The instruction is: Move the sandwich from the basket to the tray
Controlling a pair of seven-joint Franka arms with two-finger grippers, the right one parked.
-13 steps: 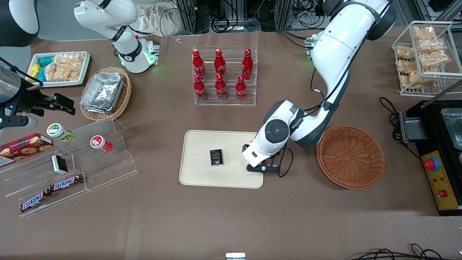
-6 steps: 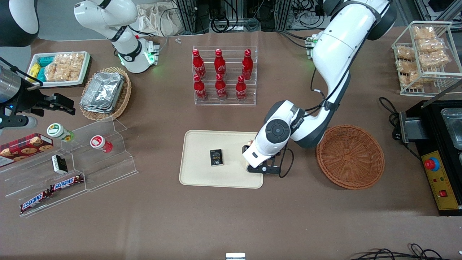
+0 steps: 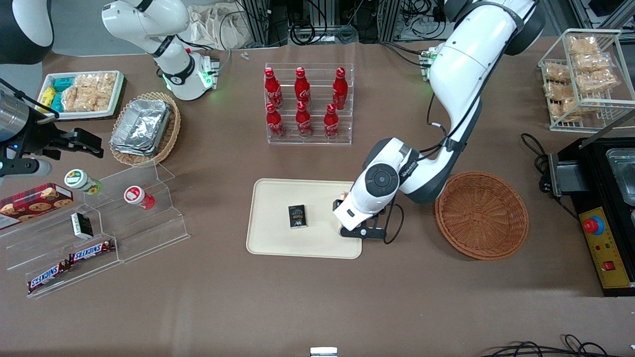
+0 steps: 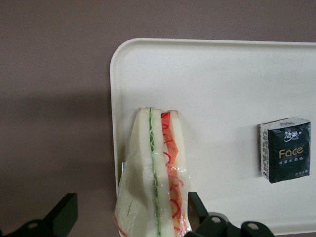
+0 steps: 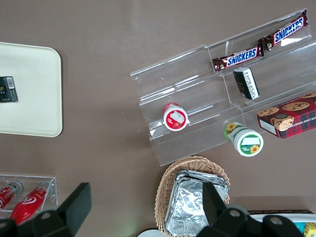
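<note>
The sandwich [image 4: 158, 168], a wrapped wedge with green and red filling lines, rests on the cream tray [image 4: 222, 89] right at the rim, its wrap slightly overhanging the edge. My left gripper [image 4: 131, 200] straddles it and is open: one finger [image 4: 64, 215] stands well clear of the wrap, the other [image 4: 196, 210] is close beside it. In the front view the gripper [image 3: 351, 225] hangs over the end of the tray [image 3: 278, 198] nearest the reddish-brown basket [image 3: 481, 215], and the wrist hides the sandwich. The basket holds nothing.
A small black packet [image 3: 297, 216] lies on the tray beside the gripper. A clear rack of red bottles [image 3: 307, 106] stands farther from the front camera than the tray. A black appliance [image 3: 600, 213] sits at the working arm's end.
The wrist has shifted only very slightly over the tray's end. Nothing else has moved.
</note>
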